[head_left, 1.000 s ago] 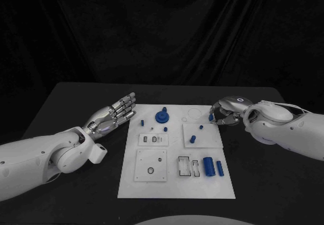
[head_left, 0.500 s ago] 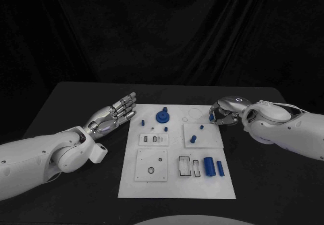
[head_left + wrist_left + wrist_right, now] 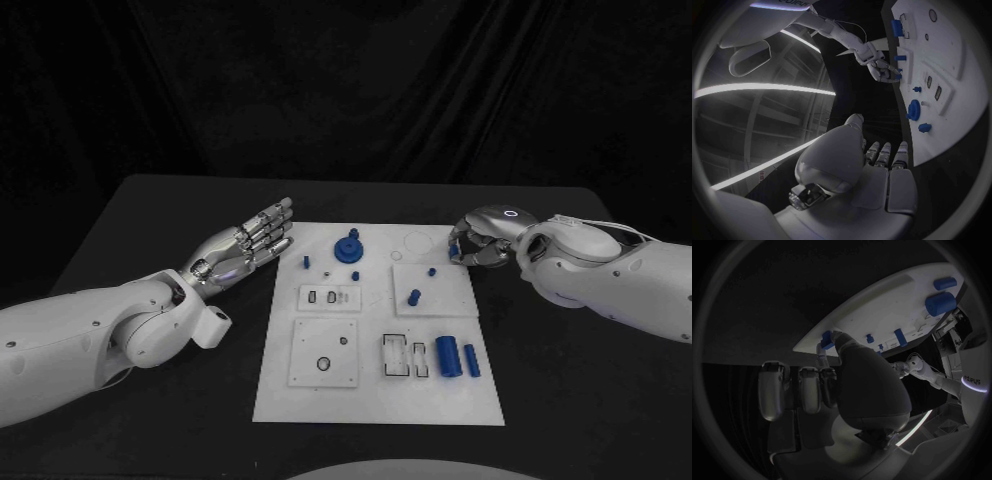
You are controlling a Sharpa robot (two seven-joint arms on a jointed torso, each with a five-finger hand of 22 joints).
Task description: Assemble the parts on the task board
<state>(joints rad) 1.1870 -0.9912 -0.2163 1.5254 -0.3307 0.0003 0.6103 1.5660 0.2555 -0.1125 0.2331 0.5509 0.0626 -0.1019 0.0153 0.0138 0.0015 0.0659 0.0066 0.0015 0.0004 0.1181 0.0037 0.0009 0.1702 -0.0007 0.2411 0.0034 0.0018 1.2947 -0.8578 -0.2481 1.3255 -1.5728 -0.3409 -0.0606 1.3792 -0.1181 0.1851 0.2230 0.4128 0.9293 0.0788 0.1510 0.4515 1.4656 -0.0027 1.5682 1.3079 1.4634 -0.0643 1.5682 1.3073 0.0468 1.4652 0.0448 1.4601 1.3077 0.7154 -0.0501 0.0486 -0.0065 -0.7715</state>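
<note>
The white task board (image 3: 375,395) lies in the middle of the table. My right hand (image 3: 482,241) sits at the board's far right corner, fingers curled in, and pinches a small blue part (image 3: 453,249) just over the board's edge. The right wrist view shows that part (image 3: 826,339) at my fingertips (image 3: 837,338) beside the board (image 3: 879,310). My left hand (image 3: 245,245) hovers flat and open off the board's left edge, holding nothing. A round blue part (image 3: 348,249) stands near the far end. Two blue cylinders (image 3: 447,352) lie at the near right.
Several small blue pegs (image 3: 413,296) stand on the board's far half. White inset plates with slots (image 3: 322,352) take up its near half. Black table surface surrounds the board, with dark curtains behind.
My right hand has turned slightly at the board's far right corner, so the blue part is more hidden. The left hand has stayed still.
</note>
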